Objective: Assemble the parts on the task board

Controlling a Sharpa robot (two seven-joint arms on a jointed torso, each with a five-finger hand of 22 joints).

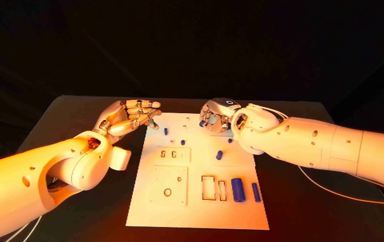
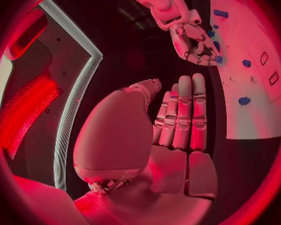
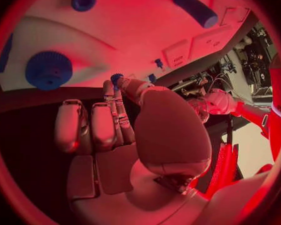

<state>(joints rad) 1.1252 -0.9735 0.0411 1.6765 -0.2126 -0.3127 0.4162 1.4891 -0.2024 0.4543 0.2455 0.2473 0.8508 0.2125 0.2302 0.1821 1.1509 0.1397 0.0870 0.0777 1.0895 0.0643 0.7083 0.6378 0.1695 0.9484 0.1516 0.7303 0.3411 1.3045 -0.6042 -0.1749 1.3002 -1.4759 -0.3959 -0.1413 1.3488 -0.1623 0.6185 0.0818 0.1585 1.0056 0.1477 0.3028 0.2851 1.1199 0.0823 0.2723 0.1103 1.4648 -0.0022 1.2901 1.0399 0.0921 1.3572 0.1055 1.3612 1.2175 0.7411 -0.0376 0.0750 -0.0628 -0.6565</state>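
Though barely started, looks early — most parts [image 1: 237, 188] loose on the board [image 1: 196, 208], a few pegs [image 1: 182, 141] maybe standing near the far edge. Left hand [image 1: 128, 117] off the far-left corner, fingers together, holding nothing. Right hand [image 1: 217, 115] curled over the far edge — gripping a small blue part, can't tell which. Plenty of room nearside.

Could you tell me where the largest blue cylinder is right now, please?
In the head view, the largest blue cylinder lies on the white board's near right part, between a rectangular slot and a thinner blue peg.
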